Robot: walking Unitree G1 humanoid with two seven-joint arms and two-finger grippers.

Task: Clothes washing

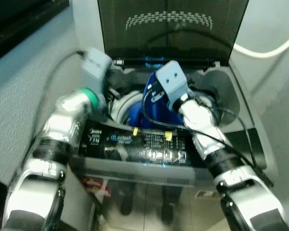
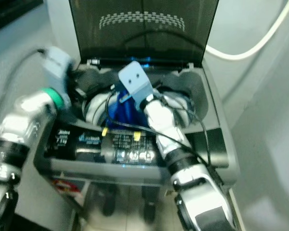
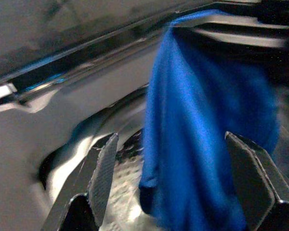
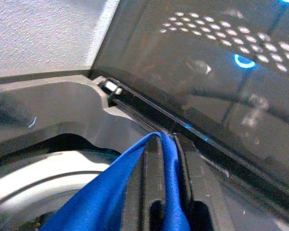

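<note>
Right wrist view: right gripper [image 4: 166,144] pinching blue cloth [image 4: 106,197].

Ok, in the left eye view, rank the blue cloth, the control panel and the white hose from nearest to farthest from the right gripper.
1. Blue cloth: pinched in the right gripper, hanging over the drum.
2. Control panel: along the washer's front edge, under the right arm.
3. White hose: on the wall, off to the robot's right beyond the open lid.

A home laundry corner: a top-loading washing machine [image 1: 135,144] with raised lid [image 1: 171,26], white hose [image 1: 265,50], plain walls.
</note>
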